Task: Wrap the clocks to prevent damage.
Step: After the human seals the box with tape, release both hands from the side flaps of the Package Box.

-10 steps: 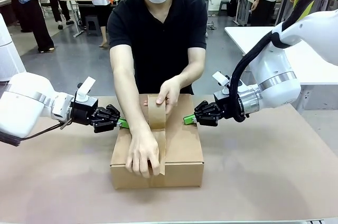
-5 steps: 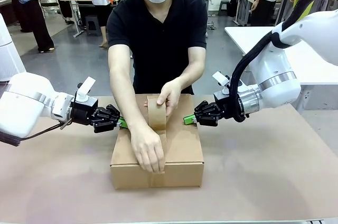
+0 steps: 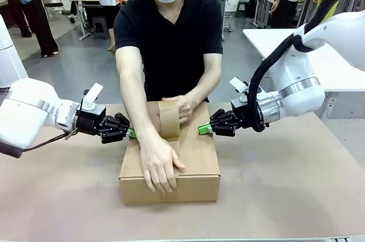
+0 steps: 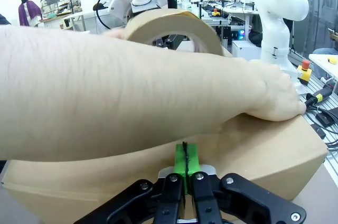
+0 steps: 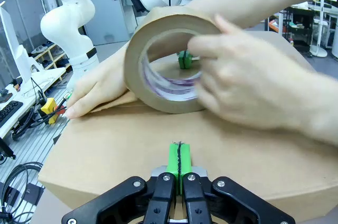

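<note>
Pressing closed fingers (image 3: 132,133) (image 3: 202,129) against opposite sides of cardboard box (image 3: 197,156).

— Room above the box (image 3: 194,156)?
— Little — a person's arms and the tape roll (image 3: 169,119) cross its top; grippers press both sides.
— Elsewhere?
— The table (image 3: 296,185) lies bare around it.

A cardboard box (image 3: 188,165) sits on the brown table (image 3: 296,185).

The box (image 3: 171,165) sits mid-table (image 3: 296,185) between the left gripper (image 3: 132,133) and right gripper (image 3: 201,129), with a tape roll (image 3: 169,119) and a person's hand (image 3: 159,165) on top.
</note>
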Robot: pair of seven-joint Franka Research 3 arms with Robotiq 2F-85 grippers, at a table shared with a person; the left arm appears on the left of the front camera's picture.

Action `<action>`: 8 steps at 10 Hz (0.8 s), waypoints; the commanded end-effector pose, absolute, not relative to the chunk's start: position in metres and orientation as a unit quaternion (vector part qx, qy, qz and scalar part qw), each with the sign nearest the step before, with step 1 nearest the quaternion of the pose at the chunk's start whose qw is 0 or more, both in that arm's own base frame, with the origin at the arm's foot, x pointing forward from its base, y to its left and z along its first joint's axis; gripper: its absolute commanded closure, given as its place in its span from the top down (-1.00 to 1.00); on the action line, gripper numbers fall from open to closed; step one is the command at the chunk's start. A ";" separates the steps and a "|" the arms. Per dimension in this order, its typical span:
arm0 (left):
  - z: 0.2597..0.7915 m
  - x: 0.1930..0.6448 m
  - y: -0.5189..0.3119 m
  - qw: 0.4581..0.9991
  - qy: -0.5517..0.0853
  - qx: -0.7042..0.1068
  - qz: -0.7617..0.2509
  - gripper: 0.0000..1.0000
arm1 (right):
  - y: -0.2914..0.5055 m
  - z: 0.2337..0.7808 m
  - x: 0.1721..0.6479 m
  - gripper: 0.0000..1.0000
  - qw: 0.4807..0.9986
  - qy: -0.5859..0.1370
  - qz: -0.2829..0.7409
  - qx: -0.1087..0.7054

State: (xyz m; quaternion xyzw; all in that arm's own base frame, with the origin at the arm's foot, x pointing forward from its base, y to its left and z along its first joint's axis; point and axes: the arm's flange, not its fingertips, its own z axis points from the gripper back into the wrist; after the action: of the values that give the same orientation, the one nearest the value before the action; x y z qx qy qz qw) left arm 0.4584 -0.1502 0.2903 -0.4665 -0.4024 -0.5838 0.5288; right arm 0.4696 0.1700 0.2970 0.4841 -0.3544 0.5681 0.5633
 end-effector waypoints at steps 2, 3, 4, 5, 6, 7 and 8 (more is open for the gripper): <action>0.288 0.458 -0.151 0.532 -0.400 -0.464 -0.585 -0.99 | 0.172 0.294 0.469 -0.98 0.566 -0.352 0.569 0.482; 0.288 0.458 -0.151 0.532 -0.400 -0.464 -0.585 -0.99 | 0.172 0.294 0.469 -0.98 0.566 -0.352 0.569 0.482; 0.288 0.458 -0.151 0.532 -0.400 -0.464 -0.585 -0.99 | 0.172 0.294 0.469 -0.98 0.566 -0.352 0.569 0.482; 0.288 0.458 -0.151 0.532 -0.400 -0.464 -0.585 -0.99 | 0.172 0.294 0.469 -0.98 0.566 -0.352 0.569 0.482; 0.288 0.458 -0.151 0.532 -0.400 -0.464 -0.585 -0.99 | 0.172 0.294 0.469 -0.98 0.566 -0.352 0.569 0.482; 0.288 0.458 -0.151 0.532 -0.400 -0.464 -0.585 -0.99 | 0.172 0.294 0.469 -0.98 0.566 -0.352 0.569 0.482; 0.288 0.458 -0.151 0.532 -0.400 -0.464 -0.585 -0.99 | 0.172 0.294 0.469 -0.98 0.566 -0.352 0.569 0.482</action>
State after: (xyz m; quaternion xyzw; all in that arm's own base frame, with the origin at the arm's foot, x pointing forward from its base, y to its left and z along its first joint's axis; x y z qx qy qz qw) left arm 0.4585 -0.1502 0.2902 -0.4665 -0.4024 -0.5838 0.5289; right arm 0.4696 0.1700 0.2970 0.4841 -0.3544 0.5681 0.5633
